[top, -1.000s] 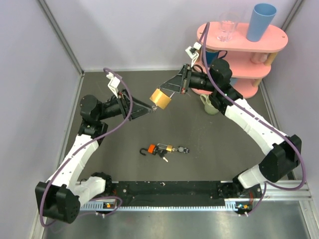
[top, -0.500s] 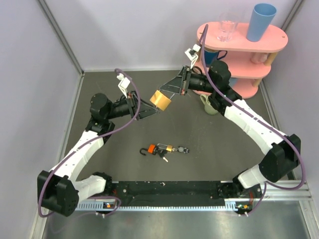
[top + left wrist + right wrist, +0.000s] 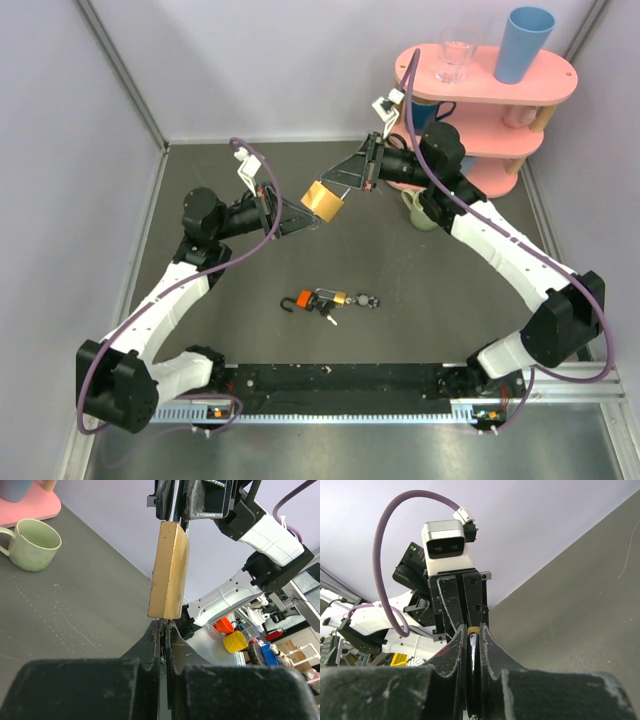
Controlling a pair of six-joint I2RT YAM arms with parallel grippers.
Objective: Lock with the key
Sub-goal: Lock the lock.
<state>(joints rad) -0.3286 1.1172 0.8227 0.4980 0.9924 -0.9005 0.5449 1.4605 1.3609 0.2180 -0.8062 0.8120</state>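
Another key (image 3: pixel 326 306) is lying in its small bunch on the table (image 3: pixel 450 300), touching the orange-and-black padlock (image 3: pixel 304 298) and just beside the tiny brass padlock (image 3: pixel 341 298). Well above it, your right gripper (image 3: pixel 338 188) is clamping the large brass padlock (image 3: pixel 323 200) from its top end and holding it clear of the table. Your left gripper (image 3: pixel 162 626) is meeting that padlock's lower end. Its fingers are pressing together on the key that sits in that end.
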